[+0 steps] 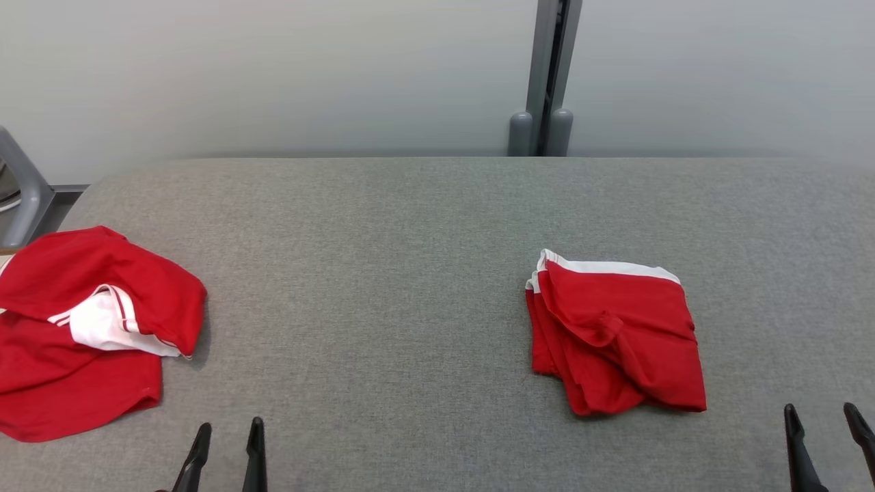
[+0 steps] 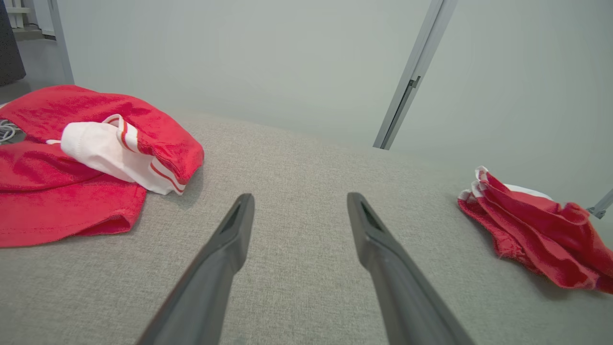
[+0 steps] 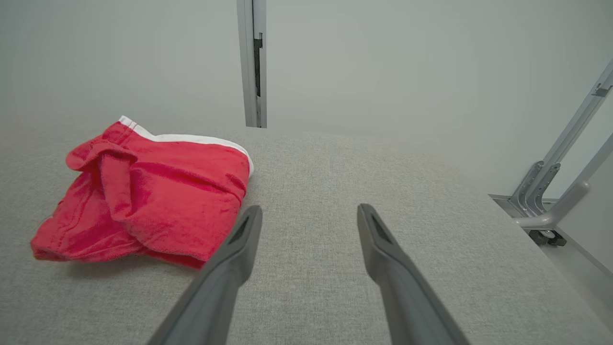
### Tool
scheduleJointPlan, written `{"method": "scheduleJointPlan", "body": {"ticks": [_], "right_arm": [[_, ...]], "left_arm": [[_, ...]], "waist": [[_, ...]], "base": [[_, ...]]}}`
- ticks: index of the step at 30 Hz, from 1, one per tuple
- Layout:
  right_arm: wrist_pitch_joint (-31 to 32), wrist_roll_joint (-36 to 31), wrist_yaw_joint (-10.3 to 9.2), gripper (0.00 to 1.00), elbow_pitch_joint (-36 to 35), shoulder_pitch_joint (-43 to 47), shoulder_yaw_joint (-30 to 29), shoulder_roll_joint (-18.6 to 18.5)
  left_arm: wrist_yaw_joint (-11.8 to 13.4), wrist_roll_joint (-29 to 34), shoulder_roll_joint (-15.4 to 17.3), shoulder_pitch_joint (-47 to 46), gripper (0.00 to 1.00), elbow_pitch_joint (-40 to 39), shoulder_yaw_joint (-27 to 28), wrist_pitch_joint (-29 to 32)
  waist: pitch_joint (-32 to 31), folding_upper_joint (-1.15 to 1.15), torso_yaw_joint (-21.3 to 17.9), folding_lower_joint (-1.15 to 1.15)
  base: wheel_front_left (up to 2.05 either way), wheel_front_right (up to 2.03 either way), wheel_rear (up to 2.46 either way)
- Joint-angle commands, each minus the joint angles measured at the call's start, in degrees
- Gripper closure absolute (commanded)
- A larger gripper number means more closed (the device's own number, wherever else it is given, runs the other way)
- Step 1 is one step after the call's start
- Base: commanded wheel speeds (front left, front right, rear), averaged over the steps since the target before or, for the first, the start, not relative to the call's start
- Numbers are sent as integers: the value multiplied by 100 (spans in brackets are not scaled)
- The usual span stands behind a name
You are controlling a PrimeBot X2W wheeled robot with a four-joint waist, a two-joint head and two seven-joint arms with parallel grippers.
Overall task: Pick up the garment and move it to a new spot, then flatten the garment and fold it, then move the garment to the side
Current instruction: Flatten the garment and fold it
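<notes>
Left hand [image 1: 230,429]: two long dark grey fingers [image 2: 222,261], smooth, tapering to narrow tips, with a recessed slot near each tip. Right hand [image 1: 821,410]: identical build.

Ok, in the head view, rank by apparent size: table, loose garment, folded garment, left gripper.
1. table
2. loose garment, though the view's left edge cuts it off
3. folded garment
4. left gripper, smallest as seen, but only its fingertips are in frame, so this says little about its true size

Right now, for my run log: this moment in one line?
folded garment: right side, free; crumpled garment: left edge; left gripper: open; right gripper: open
</notes>
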Motion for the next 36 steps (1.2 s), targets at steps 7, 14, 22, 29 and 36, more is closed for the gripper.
{"method": "scheduleJointPlan", "body": {"ticks": [7,14,22,29,36], "right_arm": [[-47,-301,9,0,-319,206,-69,244],[-49,-334,8,0,-440,230,-20,381],[-50,-53,7,100,-426,-232,-74,247],[-39,-407,7,100,704,-1328,309,-69],[-16,-617,5,100,2206,-2532,982,-8]], "left_arm": [[-7,168,13,192,0,-87,307,-27],[-77,230,12,201,0,-136,425,-27],[-145,233,10,44,0,-112,337,-27],[-245,305,14,-103,0,-57,158,-27],[-318,235,11,-344,0,-21,71,-27]], "waist": [[-86,0,174,0],[-157,0,251,0],[-46,0,290,0],[220,0,399,0],[618,0,640,0]], "base": [[0,0,0],[0,0,0],[0,0,0],[0,0,0],[0,0,0]]}}
